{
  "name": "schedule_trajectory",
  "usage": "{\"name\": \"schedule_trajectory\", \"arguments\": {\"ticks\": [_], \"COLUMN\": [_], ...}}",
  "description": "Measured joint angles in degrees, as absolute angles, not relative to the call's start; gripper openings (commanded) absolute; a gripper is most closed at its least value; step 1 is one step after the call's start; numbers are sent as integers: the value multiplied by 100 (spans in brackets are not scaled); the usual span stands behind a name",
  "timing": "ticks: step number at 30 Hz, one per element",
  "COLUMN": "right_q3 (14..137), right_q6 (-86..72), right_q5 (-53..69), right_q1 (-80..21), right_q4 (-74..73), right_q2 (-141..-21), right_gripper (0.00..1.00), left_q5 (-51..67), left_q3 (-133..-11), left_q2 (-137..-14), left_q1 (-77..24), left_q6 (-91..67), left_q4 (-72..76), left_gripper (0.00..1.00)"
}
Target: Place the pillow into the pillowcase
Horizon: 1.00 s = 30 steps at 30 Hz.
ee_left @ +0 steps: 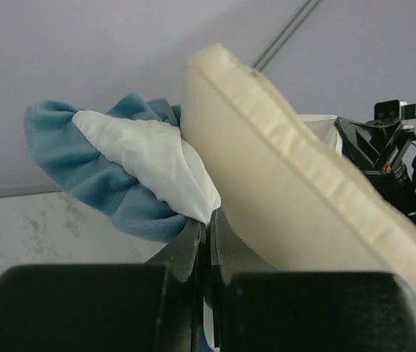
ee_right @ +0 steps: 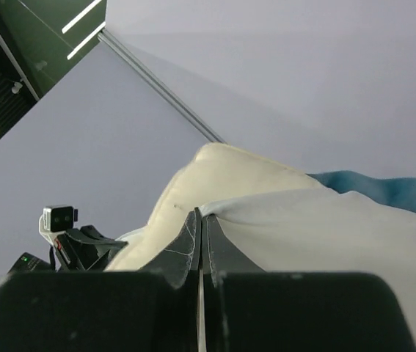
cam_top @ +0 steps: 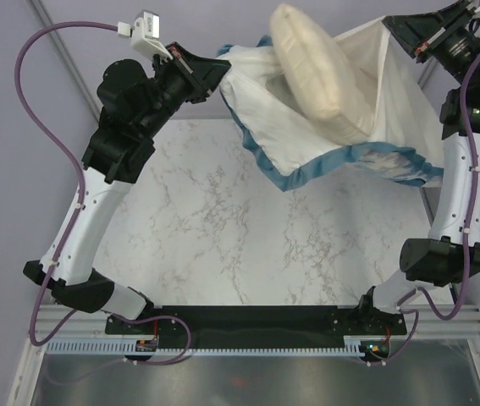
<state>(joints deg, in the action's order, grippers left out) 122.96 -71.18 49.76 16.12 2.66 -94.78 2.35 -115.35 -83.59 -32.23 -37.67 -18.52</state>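
Left gripper (cam_top: 208, 74) was clamped on the pillowcase (cam_top: 405, 110) rim; right gripper (cam_top: 399, 32) was pinched shut on the opposite corner; the case hung open between them above the table (cam_top: 223, 220); pillow (cam_top: 320, 72) sat between both pincers, lower end inside, upper end poking past the rim; step looked like seating it; next likely needs a lift or shake, grips tight, so it slides deeper.

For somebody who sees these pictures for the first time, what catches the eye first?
The plump cream pillow lying on the white inside of the pillowcase, at the far side of the marble table. The pillowcase is stretched like a hammock between the left gripper and the right gripper, each shut on one end of it.
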Motion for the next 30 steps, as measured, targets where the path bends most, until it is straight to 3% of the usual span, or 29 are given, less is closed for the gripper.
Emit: {"name": "schedule_trajectory", "arguments": {"ticks": [8, 14, 20, 30], "right_q3": [10940, 10718, 11111, 12630], "right_q6": [-6455, -6263, -6383, -7520], "right_q5": [4797, 4845, 4934, 5168], "right_q1": [843, 770, 1090, 2163], "right_q4": [34, -401, -521, 353], "right_q2": [-9091, -9085, -9214, -9738], "right_gripper": [0, 0, 0, 0], "left_q5": [97, 226, 355, 666], "left_q3": [-11754, -11572, -12623, -12763], "left_q2": [-8176, -7863, -8396, -8932], "left_q1": [-2248, -2265, -2226, -3030], "left_q6": [-3916, -4010, -4010, -4060], "left_q4": [-2447, -2443, -2508, -2126], "left_gripper": [2, 2, 2, 2]}}
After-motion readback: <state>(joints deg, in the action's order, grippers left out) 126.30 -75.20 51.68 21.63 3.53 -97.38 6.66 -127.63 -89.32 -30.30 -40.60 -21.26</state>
